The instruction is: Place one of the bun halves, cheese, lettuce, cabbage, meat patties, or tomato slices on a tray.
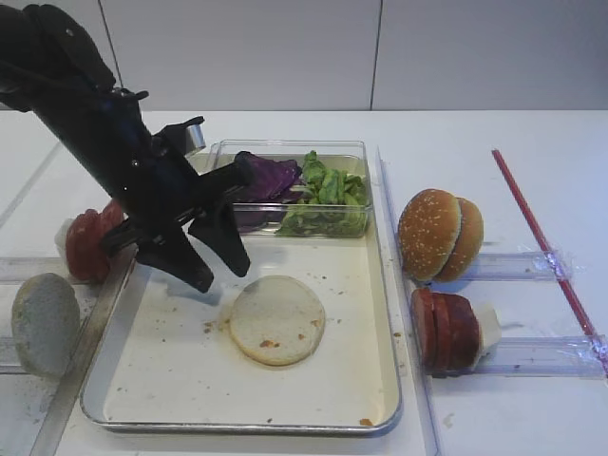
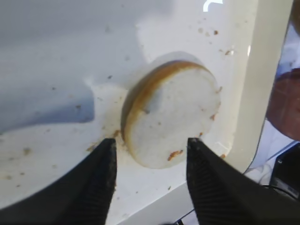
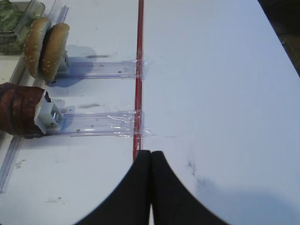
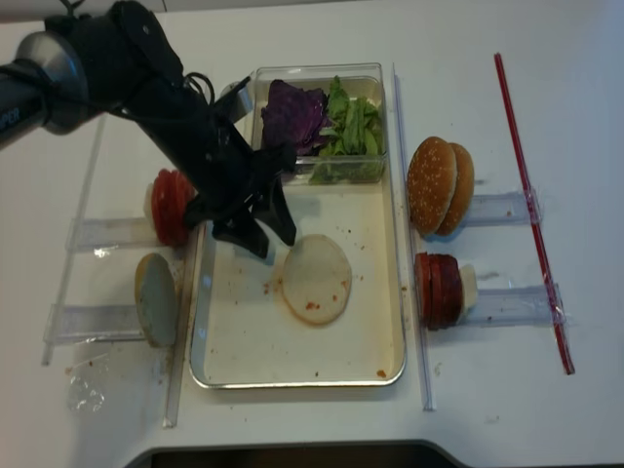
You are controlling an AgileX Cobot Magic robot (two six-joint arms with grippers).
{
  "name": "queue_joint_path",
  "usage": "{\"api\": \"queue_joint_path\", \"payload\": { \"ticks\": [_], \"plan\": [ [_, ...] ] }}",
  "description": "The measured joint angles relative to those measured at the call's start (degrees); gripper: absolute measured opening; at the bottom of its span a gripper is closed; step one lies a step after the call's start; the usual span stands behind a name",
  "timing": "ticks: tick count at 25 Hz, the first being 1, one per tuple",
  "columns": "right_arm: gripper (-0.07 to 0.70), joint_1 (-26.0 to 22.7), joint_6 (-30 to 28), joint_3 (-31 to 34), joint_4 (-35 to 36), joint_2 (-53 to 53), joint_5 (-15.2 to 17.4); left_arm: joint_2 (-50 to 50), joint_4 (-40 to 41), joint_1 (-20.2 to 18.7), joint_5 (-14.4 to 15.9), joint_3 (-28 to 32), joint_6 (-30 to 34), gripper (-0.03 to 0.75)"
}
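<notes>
A pale cream bun half (image 1: 277,320) (image 2: 171,115) (image 4: 316,279) with brown crumbs lies flat on the silver tray (image 1: 161,370) (image 4: 234,341). My left gripper (image 1: 223,275) (image 2: 151,143) (image 4: 276,246) hangs open just above the tray, to the left of the bun half, holding nothing. Over bare table on the right, my right gripper (image 3: 151,152) is shut and empty. Lettuce (image 1: 328,195) and purple cabbage (image 1: 266,180) fill the clear box. Meat patties (image 1: 444,328) stand right of the tray, tomato slices (image 1: 90,242) left of it. Cheese is out of view.
The clear plastic box (image 1: 285,147) sits at the tray's far end. A sesame bun (image 1: 439,235) and a greyish bun half (image 1: 45,321) stand on clear plastic rails (image 1: 522,266). A red strip (image 1: 541,237) runs along the table at the right.
</notes>
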Motion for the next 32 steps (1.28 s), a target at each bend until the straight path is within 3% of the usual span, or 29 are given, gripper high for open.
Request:
{"api": "queue_joint_path", "payload": {
  "ticks": [8, 17, 23, 32],
  "plan": [
    [0.168, 0.0, 0.0, 0.0, 0.0, 0.0, -0.11, 0.0, 4.05, -1.06, 0.23, -0.44, -2.06, 0.33],
    [0.168, 0.0, 0.23, 0.0, 0.0, 0.0, -0.11, 0.0, 15.81, -7.98, 0.69, -7.76, -11.54, 0.33],
    [0.168, 0.0, 0.32, 0.0, 0.0, 0.0, -0.11, -0.61, 23.5, -10.74, 0.92, -8.98, -16.36, 0.33],
    [0.168, 0.0, 0.32, 0.0, 0.0, 0.0, -0.11, -8.99, 31.43, -11.18, 1.43, -8.98, -18.64, 0.347]
  ]
}}
